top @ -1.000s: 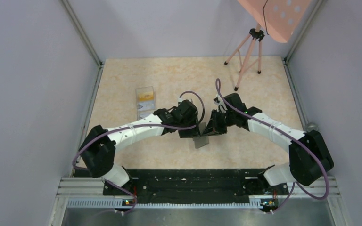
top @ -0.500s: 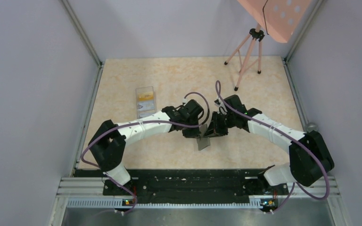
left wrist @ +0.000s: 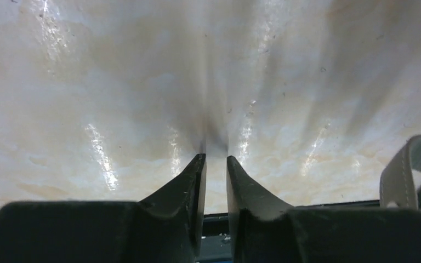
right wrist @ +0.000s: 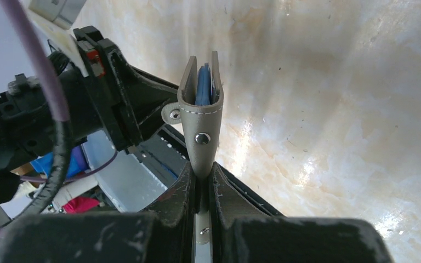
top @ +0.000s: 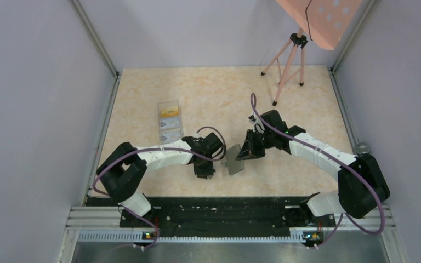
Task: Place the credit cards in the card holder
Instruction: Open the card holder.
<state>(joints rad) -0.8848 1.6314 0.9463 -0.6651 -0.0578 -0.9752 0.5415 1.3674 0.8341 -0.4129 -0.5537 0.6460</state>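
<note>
Nearest, the left gripper (left wrist: pixel 215 159) hangs empty, jaws narrowly parted. At its 3 o'clock, the right gripper (right wrist: pixel 202 170) pinches the grey card holder (right wrist: pixel 200 120). Farther, at 11 o'clock, credit cards (top: pixel 169 113) lie in a clear box (top: pixel 169 104). Loading seems barely begun.

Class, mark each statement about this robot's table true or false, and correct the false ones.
1. The right gripper grips the grey wallet. True.
2. The left gripper holds an orange card. False: its jaws hold nothing.
3. The wallet lies inside the clear box. False: it is in the right gripper, apart from the box.
4. The clear box holds orange cards. True.
</note>
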